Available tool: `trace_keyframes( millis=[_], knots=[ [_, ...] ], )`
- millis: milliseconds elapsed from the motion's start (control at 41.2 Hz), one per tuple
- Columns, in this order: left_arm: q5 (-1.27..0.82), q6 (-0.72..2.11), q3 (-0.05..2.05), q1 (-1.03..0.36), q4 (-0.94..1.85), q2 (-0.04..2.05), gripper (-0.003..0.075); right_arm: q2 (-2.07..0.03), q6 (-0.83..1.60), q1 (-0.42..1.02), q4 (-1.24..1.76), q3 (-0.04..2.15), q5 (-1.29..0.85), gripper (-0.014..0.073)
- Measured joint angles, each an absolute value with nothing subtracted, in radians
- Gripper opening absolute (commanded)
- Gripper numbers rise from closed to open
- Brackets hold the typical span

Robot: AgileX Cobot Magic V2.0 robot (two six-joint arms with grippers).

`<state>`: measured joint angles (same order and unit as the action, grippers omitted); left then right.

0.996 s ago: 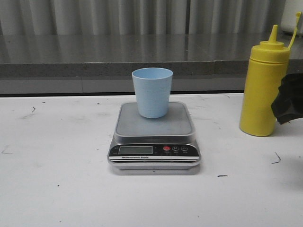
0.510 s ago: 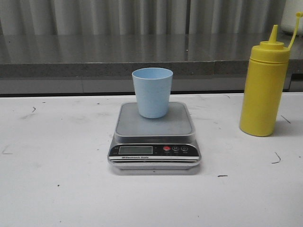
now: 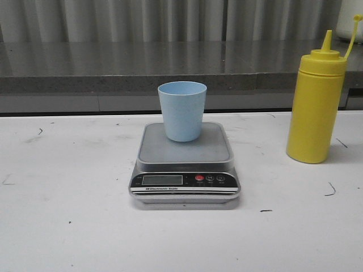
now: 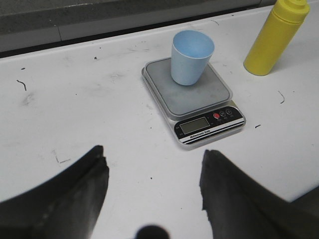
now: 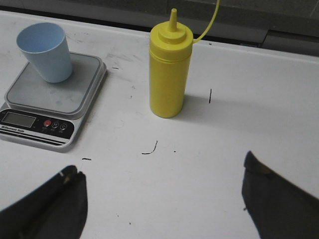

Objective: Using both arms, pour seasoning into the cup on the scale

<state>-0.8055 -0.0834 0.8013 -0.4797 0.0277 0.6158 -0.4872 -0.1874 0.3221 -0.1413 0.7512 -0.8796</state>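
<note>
- Since a second ago, the black gripper seen beside the seasoning bottle has been withdrawn from the front view; the bottle, cup and scale are unmoved, cup upright on the platform, bottle well right of the scale.
- From the left wrist, the left gripper is held above the table, near side of the scale, fingers partly open, nothing between them.
- From the right wrist, the right gripper is seen raised near the bottle, fingers wide apart, empty.
</note>
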Motion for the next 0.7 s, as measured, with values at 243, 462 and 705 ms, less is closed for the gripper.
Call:
trace_keyframes(
  millis=[243,462,705],
  knots=[
    [-0.805,-0.083,0.801,-0.48,0.028,0.616,0.0407,-0.437,-0.187,0.322,-0.107,0.737,-0.932,0.0643],
    [-0.805,-0.083,0.801,-0.48,0.028,0.616,0.0407,-0.437,-0.187,0.322,-0.105,0.736,-0.933,0.0627],
    [-0.805,-0.083,0.801,-0.48,0.028,0.616,0.0407,-0.437,-0.187,0.322,-0.105,0.736,-0.933,0.0195]
  ],
)
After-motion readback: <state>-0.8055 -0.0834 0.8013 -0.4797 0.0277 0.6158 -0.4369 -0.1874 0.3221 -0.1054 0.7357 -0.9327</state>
